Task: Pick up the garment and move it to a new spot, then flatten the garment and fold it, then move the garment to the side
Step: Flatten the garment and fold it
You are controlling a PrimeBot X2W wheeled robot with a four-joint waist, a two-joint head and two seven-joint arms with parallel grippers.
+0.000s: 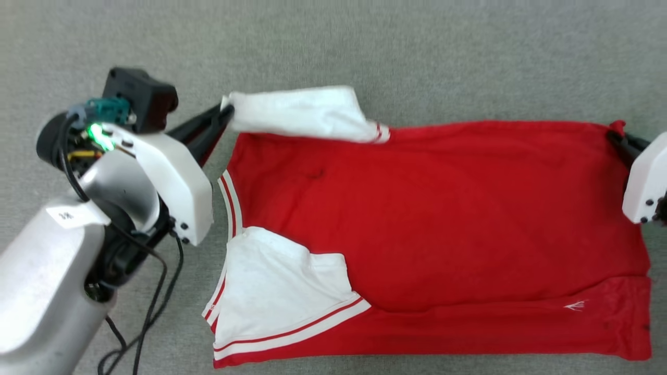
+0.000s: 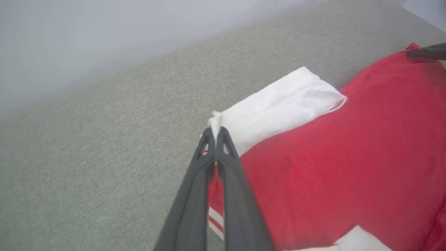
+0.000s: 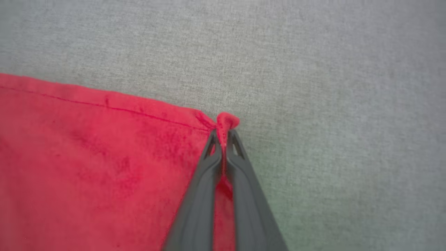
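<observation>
Pinned at two far corners, spread out on grey woven cloth.

Clamped tight in the left gripper (image 2: 216,131), slim dark tapered fingers (image 2: 195,195) pressed together, triangular cut-outs near the tips, on a puckered nub of the white sleeve (image 2: 278,101). Clamped likewise in the right gripper (image 3: 223,135), fingers closed on a small bunched tuft at the red hem corner (image 3: 228,122), with a stitched seam line along the edge beside it. Out from the tips, spread wide and mostly flat: the garment (image 1: 443,208), soft matte red knit, faintly creased, with a folded band along the near edge. Across the body, the lower sleeve (image 1: 276,291), white and rumpled, edged in red-and-white striped trim. Underneath, a coarse grey woven surface (image 1: 365,41).
</observation>
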